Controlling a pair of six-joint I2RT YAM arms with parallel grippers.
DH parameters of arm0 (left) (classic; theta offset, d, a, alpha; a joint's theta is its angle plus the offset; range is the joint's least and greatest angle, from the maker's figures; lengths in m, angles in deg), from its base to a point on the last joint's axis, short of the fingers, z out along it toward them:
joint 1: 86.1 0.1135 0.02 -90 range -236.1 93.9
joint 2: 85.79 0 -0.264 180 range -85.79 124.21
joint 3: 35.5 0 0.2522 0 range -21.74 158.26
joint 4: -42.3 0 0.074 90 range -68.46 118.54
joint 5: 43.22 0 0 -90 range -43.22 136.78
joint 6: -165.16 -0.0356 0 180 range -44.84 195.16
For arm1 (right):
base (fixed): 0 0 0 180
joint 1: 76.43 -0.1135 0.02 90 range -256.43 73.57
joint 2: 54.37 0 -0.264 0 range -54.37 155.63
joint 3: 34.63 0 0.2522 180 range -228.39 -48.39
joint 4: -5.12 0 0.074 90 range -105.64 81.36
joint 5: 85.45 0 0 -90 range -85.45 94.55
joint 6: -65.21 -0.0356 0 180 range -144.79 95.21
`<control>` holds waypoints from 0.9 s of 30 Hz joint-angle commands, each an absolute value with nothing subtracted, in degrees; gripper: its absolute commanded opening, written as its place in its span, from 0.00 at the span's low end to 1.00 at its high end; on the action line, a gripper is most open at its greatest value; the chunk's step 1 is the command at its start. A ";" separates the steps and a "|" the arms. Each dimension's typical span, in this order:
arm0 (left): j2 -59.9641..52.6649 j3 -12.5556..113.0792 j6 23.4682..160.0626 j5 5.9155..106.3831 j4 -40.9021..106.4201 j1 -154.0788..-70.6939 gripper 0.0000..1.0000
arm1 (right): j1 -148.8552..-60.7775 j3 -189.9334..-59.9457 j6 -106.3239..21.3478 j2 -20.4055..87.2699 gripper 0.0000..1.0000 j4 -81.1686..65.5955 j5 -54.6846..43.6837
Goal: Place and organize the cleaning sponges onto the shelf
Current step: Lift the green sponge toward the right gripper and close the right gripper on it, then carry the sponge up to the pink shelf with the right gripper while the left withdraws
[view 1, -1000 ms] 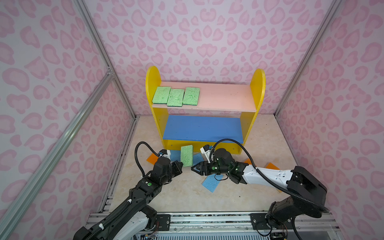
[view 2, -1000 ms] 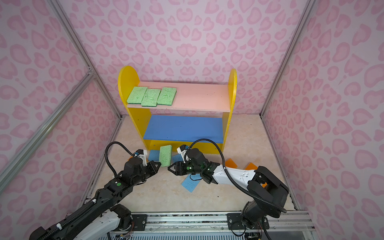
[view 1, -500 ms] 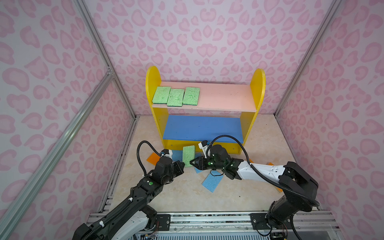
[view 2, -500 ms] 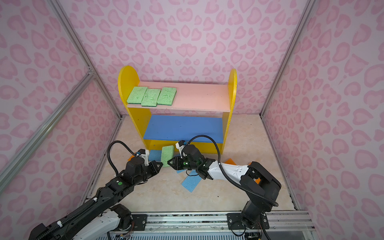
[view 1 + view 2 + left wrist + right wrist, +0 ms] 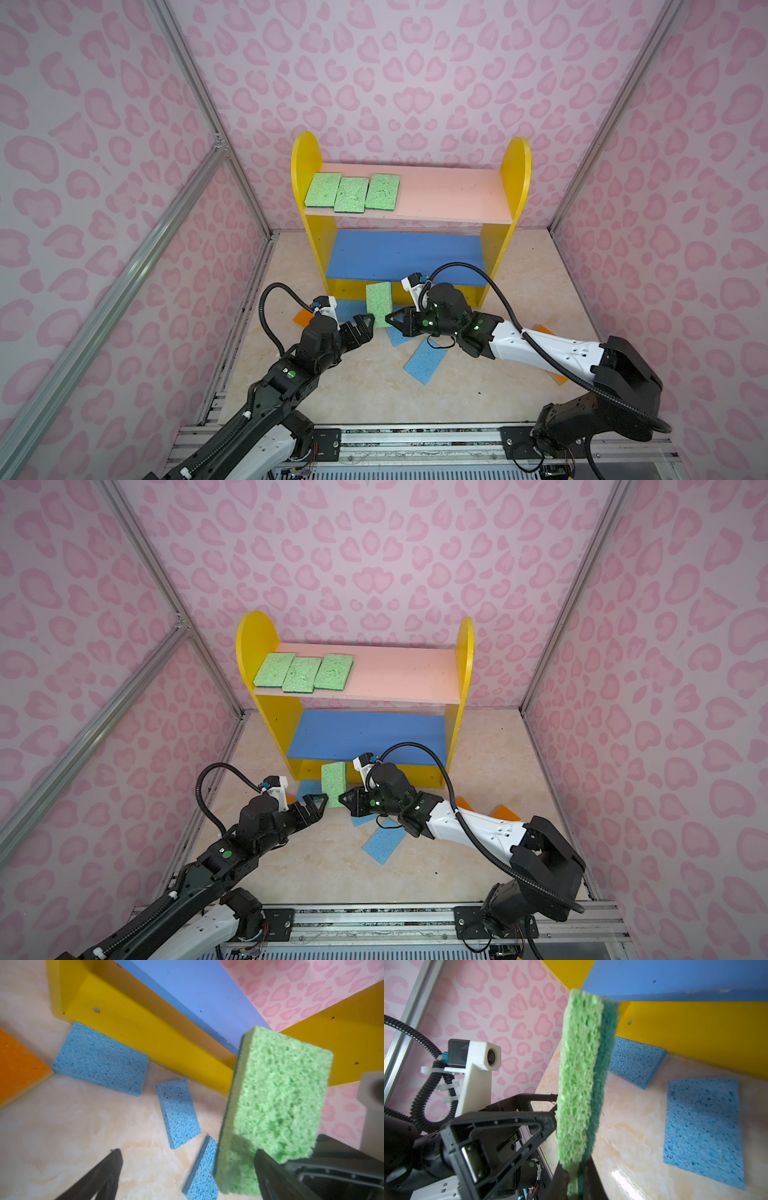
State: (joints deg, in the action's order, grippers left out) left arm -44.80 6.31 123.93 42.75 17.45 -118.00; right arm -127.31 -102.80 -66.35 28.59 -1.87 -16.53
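Standing on end just in front of the yellow base of the shelf (image 5: 515, 174): one green sponge (image 5: 378, 298), light porous face turned toward the left arm, darker green backing toward the right. Pinched at its lower edge by the right gripper (image 5: 390, 321), fingers clamped tight on it, plainest in the right wrist view (image 5: 576, 1180). Flanked on the other side by the left gripper (image 5: 365, 322), spread wide and grasping nothing, one fingertip (image 5: 553, 1109) right at the sponge's face; contact not decidable.

Lying flat in a row at the left end of the pink board (image 5: 449, 195): three green sponges (image 5: 351, 194), edges touching. Below, blue board (image 5: 407, 253), bare.

Scattered on the marbled floor (image 5: 374, 395):
- blue sponge (image 5: 349, 309), against the yellow base, near the left gripper;
- two more blue sponges (image 5: 424, 361), under and beside the right gripper;
- orange sponge (image 5: 303, 318), by the left arm;
- further orange sponges (image 5: 506, 812), partly hidden past the right arm.
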 commanded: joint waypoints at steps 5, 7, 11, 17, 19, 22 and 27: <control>-49.36 2.87 121.51 37.18 13.17 -117.48 0.98 | -127.40 -103.54 -58.98 19.39 0.13 -12.76 -11.43; -49.58 1.50 121.66 37.35 13.46 -117.30 0.98 | -127.37 -105.31 -57.67 17.61 0.13 -15.59 -10.21; -48.99 -0.19 121.79 37.96 14.74 -117.21 0.98 | -126.92 -109.74 -54.88 13.76 0.13 -19.36 -7.20; -47.70 -1.00 121.56 38.58 16.58 -117.21 0.98 | -123.34 -122.58 -50.25 14.62 0.13 -27.73 -7.42; -47.18 -1.08 121.33 38.86 17.01 -117.21 0.98 | -121.34 -126.72 -49.59 16.06 0.13 -29.20 -9.11; -46.21 -1.21 121.06 39.28 17.76 -117.21 0.98 | -118.35 -132.94 -48.53 18.90 0.13 -31.09 -11.47; -44.59 -1.02 120.39 39.71 18.58 -117.21 0.97 | -112.93 -145.65 -48.32 26.22 0.14 -34.34 -17.64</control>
